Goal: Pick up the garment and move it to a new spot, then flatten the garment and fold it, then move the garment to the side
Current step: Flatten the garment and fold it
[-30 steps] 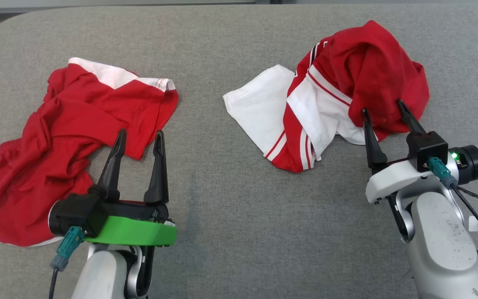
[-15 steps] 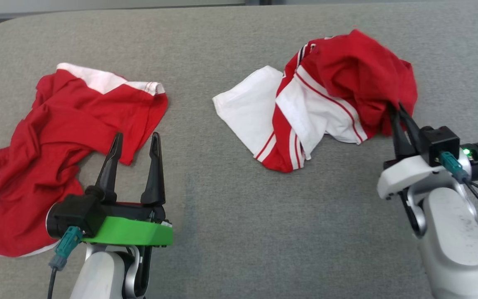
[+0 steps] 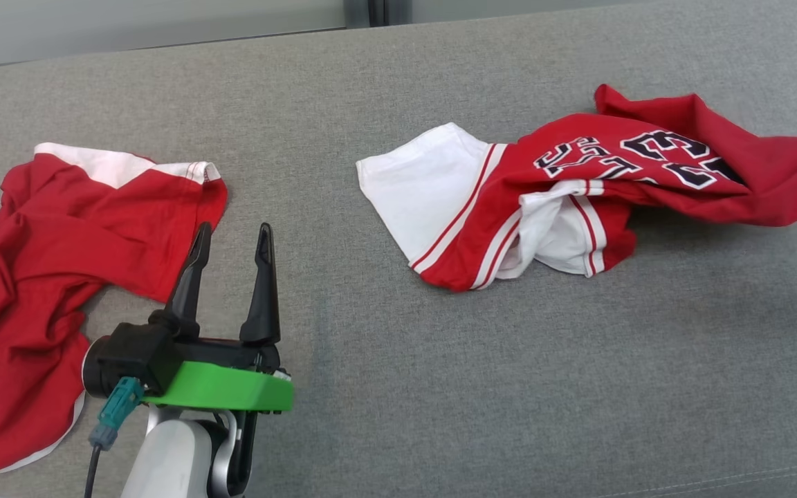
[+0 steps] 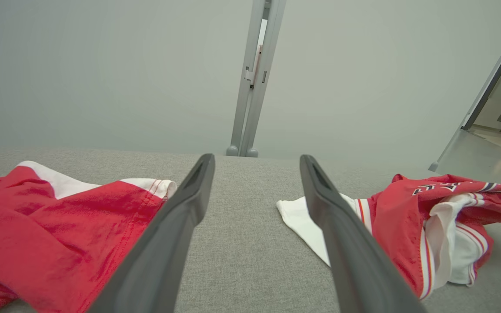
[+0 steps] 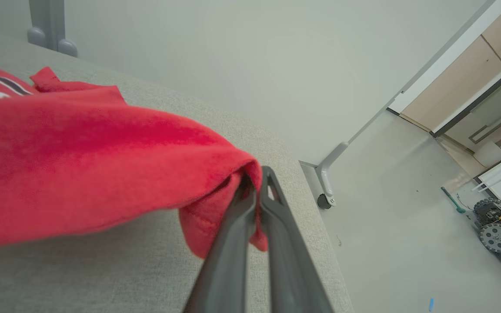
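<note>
Red-and-white jersey (image 3: pixel 578 180) lay on the grey cushion (image 3: pixel 398 387), far right, its red edge pinched tight by the right gripper (image 5: pixel 257 180); the left gripper (image 3: pixel 232 235) gaped wide beside another red garment (image 3: pixel 59 242).

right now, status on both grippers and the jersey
Right gripper shut on numbered jersey edge, cloth lifted. Left gripper open, holding nothing. Other red garment lies apart at left.

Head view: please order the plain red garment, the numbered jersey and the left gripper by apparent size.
1-2. Plain red garment and numbered jersey: about alike, both cut by the frame edge.
3. Left gripper.
</note>
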Robot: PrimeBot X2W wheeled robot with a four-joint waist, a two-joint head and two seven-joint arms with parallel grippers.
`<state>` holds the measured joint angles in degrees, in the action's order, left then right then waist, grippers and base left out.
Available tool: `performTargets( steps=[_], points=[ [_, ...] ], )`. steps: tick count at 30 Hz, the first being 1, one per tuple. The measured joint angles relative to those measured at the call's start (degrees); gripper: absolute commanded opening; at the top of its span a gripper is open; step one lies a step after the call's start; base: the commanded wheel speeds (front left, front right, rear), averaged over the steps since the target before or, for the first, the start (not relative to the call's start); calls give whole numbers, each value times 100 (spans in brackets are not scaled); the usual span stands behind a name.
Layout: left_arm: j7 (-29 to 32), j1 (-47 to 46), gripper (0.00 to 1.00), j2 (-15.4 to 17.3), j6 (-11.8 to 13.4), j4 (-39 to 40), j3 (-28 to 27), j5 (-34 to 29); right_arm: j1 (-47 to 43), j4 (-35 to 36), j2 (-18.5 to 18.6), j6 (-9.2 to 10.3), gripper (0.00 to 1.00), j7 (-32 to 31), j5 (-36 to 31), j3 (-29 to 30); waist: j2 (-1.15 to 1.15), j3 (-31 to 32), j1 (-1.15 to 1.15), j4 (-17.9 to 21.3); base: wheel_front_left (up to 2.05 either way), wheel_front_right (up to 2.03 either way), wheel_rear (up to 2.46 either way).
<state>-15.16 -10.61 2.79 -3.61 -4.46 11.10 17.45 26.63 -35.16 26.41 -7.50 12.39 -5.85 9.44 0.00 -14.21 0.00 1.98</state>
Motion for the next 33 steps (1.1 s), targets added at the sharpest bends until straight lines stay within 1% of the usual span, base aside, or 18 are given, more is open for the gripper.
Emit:
performTargets(
  steps=[1,4,6,8,11,14,15,19,25,28,33],
  points=[
    [0,1,100,1,0,-16,3,-1,37,-142,48,0,100,-30,-53,7,0,-9,0,3,0,0,0],
    [-1,1,100,0,-27,-56,20,-1,135,-500,44,0,100,-68,-60,-31,0,-7,0,-16,0,0,0],
    [0,5,100,0,-42,-86,7,-2,193,-660,-52,0,100,-30,-2,-64,0,27,0,-27,0,0,0],
    [0,23,100,1,-42,-105,-34,-10,195,-710,-130,0,100,52,52,-133,0,68,0,-31,0,0,0],
    [0,81,100,0,-43,-118,-93,-20,178,-546,-332,0,100,191,247,-272,0,149,0,-21,0,0,0],
    [-1,149,100,1,-43,-104,-167,-36,51,-127,-614,0,100,240,559,-477,0,236,0,16,0,0,0],
    [0,198,100,1,-43,-92,-196,-36,-153,215,-745,0,100,260,677,-669,0,299,0,57,0,0,0],
    [0,257,100,0,-43,-58,-227,-37,-492,1066,-1029,1,100,267,964,-966,0,407,0,150,0,0,0],
    [-1,319,100,0,-69,-42,-210,-53,-1049,2175,-1511,1,100,267,1428,-1460,0,574,0,224,0,0,0],
    [-1,339,100,1,-76,-37,-194,-53,-1362,2425,-1690,0,100,267,1560,-1661,0,633,0,223,0,0,0],
    [0,423,100,0,-77,12,-82,-64,-1681,2454,-1963,1,100,267,1566,-1779,0,664,0,135,0,0,0]
  ],
)
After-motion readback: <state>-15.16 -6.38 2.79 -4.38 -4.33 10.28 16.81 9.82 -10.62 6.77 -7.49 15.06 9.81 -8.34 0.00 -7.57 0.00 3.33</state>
